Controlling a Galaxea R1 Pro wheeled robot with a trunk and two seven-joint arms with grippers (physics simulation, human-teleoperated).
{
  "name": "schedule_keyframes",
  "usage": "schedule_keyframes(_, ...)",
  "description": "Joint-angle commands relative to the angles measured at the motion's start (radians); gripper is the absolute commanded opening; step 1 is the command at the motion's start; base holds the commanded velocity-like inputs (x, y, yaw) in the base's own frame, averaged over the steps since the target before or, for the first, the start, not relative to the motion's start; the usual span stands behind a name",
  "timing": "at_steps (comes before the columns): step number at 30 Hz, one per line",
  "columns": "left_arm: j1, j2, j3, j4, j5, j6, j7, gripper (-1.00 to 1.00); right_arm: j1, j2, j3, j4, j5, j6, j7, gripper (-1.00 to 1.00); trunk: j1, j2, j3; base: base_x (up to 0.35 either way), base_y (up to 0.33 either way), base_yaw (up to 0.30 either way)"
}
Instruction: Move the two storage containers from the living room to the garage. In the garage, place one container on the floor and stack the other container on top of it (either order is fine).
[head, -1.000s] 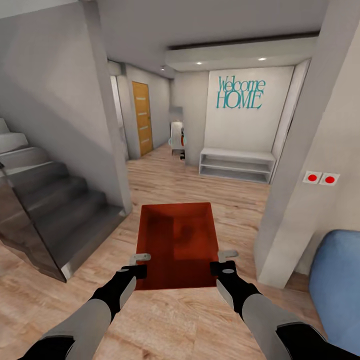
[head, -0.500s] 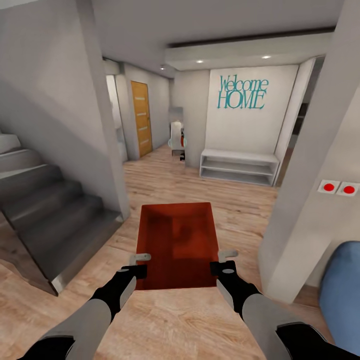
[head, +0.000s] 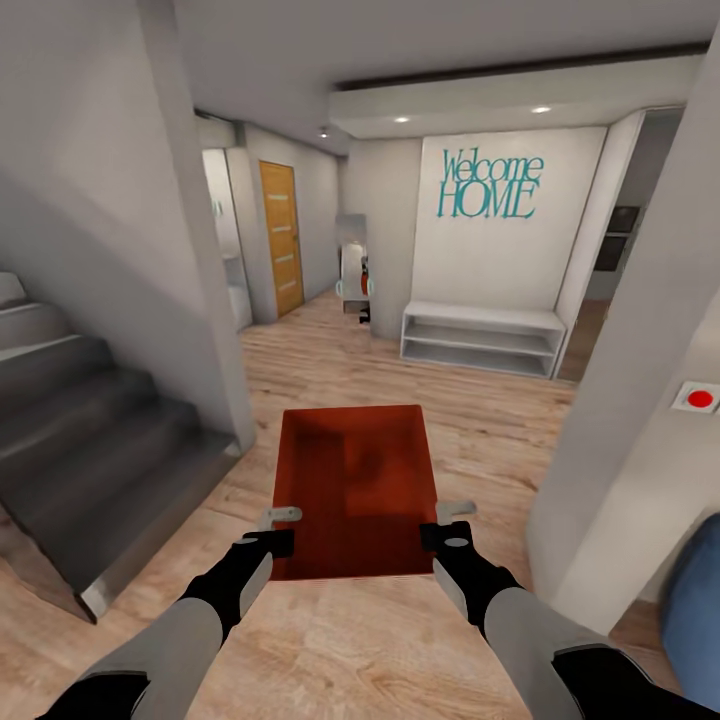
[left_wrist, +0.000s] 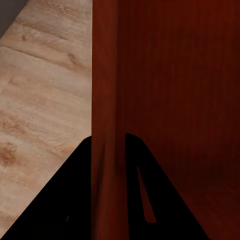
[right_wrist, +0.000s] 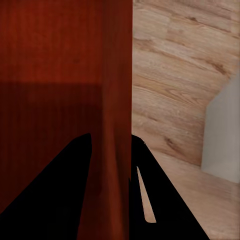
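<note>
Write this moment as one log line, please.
phase: carrying | load: red-orange rectangular storage box | left claw: clamped on wall | right claw: clamped on wall | place: wood-floored hallway

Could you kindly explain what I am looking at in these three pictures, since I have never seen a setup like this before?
These are simulator renders from a wheeled robot with two arms. The large picture comes from a camera on its head, looking down over both arms. The left gripper and right gripper each clamp a side wall of a red-orange storage container, carried above the light wood floor. Ahead are grey stairs, an orange door and a white shelf under a "Welcome HOME" sign. The two smaller pictures come from cameras by each gripper: dark fingers straddle the container's wall.
</note>
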Motion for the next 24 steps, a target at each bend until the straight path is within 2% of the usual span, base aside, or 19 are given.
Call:
schedule_keyframes(1, -0.001, 0.029, -0.013, -0.004, 0.009, -0.046, 0.003, -1.00, -0.001, -0.015, 0.017, 0.003, -0.020, 0.004, -0.002, -1.00, 0.001, -0.002, -0.002, 0.322, 0.000, 0.000)
schedule_keyframes(18, -0.001, 0.028, -0.012, -0.003, 0.009, -0.041, 0.003, -1.00, -0.001, -0.015, 0.017, 0.003, -0.018, 0.003, -0.002, -1.00, 0.001, -0.002, -0.002, 0.322, 0.000, -0.001)
schedule_keyframes(24, -0.001, 0.028, -0.012, -0.003, 0.008, -0.041, 0.003, -1.00, -0.001, -0.014, 0.017, 0.003, -0.018, 0.003, -0.003, -1.00, 0.001, -0.002, -0.002, 0.322, 0.000, -0.157)
